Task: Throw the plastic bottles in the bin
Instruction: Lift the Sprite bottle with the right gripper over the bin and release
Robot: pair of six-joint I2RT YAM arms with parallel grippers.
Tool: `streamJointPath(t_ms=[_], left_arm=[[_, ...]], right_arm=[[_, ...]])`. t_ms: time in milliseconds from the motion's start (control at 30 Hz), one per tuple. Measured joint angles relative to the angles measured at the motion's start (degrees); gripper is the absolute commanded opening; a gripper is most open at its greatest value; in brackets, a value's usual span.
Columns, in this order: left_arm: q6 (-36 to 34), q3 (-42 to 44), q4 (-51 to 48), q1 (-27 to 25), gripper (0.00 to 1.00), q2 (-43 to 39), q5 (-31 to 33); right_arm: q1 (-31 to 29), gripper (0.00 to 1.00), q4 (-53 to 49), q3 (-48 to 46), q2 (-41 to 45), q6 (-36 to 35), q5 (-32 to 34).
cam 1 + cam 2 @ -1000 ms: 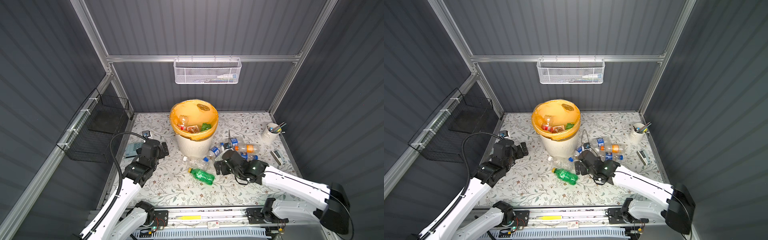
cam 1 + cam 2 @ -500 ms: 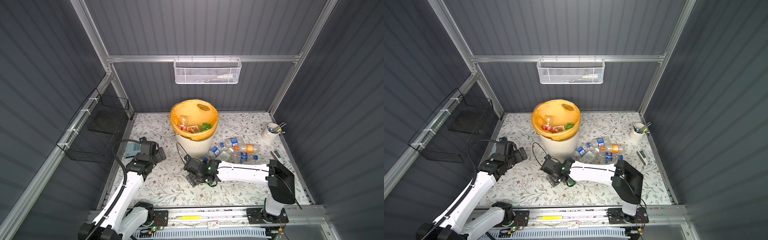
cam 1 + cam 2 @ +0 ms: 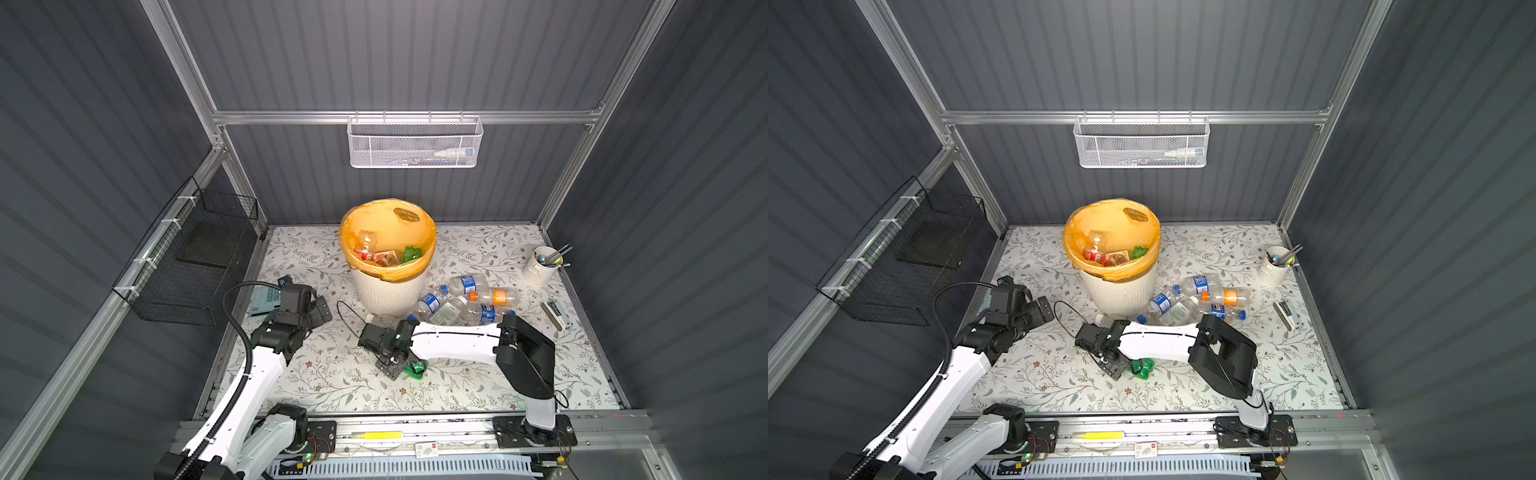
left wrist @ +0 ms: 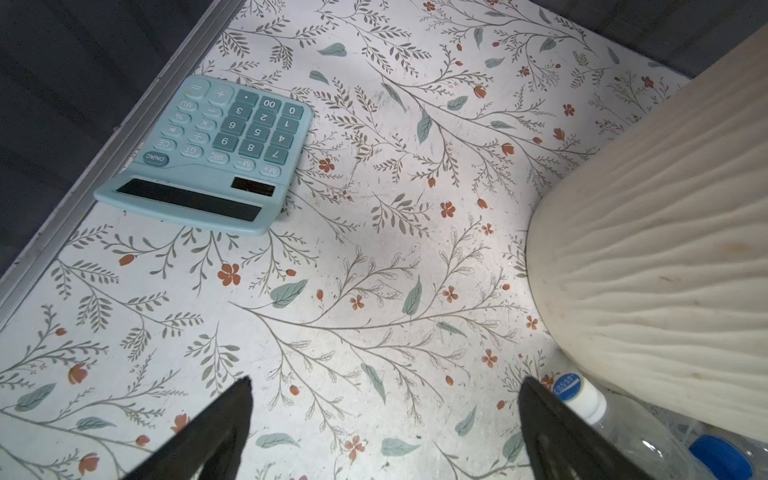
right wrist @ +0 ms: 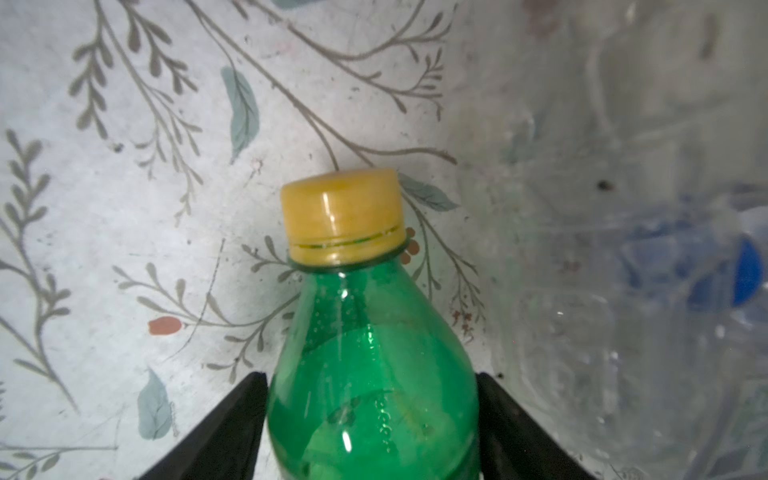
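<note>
A green bottle [image 5: 370, 374] with a yellow cap lies on the floral table, seen in both top views [image 3: 417, 369] [image 3: 1143, 368]. My right gripper [image 5: 372, 378] has both fingers pressed against its sides, low over the table [image 3: 398, 366]. Several clear bottles [image 3: 465, 301] lie piled to the right of the bin [image 3: 388, 291], which holds more bottles [image 3: 365, 245] in its orange bag. A clear bottle [image 4: 623, 432] with a white cap rests at the bin's base [image 4: 665, 270]. My left gripper [image 4: 384, 382] [image 3: 320, 307] hangs open and empty, left of the bin.
A light blue calculator [image 4: 216, 153] lies by the table's left edge. A white cup of pens [image 3: 542, 266] and a small stapler-like thing [image 3: 555, 313] sit at the right. A black wire basket [image 3: 195, 257] hangs on the left wall and a white mesh basket [image 3: 415, 143] on the back wall.
My right arm swung left from the bottle pile to the green bottle, and its jaws narrowed onto it. The left arm lowered its gripper a little and stayed open.
</note>
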State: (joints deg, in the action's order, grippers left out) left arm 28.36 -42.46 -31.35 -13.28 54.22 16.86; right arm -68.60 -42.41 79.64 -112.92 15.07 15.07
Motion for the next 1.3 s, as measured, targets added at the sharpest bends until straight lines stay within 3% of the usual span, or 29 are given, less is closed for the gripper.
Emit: streamJointPath(t_ms=[233, 433, 533, 733, 900, 1100, 1200, 1300], left_arm=[[0.0, 0.0, -0.5, 0.2, 1.00, 0.0, 0.0], [0.0, 0.0, -0.7, 0.2, 1.00, -0.2, 0.0], [0.0, 0.0, -0.8, 0.2, 1.00, -0.4, 0.0], [0.0, 0.0, -0.8, 0.2, 1.00, -0.4, -0.1], [0.0, 0.8, -0.5, 0.2, 1.00, -0.4, -1.6], [0.4, 2.1, 0.0, 0.2, 1.00, -1.0, -3.8], [0.9, 2.8, 0.6, 0.2, 1.00, -1.2, -5.1], [1.6, 3.0, 1.0, 0.2, 1.00, -1.2, -6.5]], right_arm=[[0.0, 0.54, -1.3, 0.8, -0.8, -0.2, -1.6], [0.0, 0.51, -1.8, 0.9, 1.0, -0.1, -1.1], [0.3, 0.51, -1.9, 0.9, 6.3, -0.2, 0.3], [2.0, 0.51, 0.7, 2.8, 24.9, -3.4, 8.5], [2.6, 0.51, 11.5, 4.6, 42.2, -12.3, 17.7], [2.6, 0.55, 37.3, 1.2, 59.8, -27.2, 22.1], [4.3, 0.56, 47.7, 1.2, 60.7, -31.7, 21.5], [11.1, 0.57, 49.5, 3.4, 56.2, -28.7, 16.3]])
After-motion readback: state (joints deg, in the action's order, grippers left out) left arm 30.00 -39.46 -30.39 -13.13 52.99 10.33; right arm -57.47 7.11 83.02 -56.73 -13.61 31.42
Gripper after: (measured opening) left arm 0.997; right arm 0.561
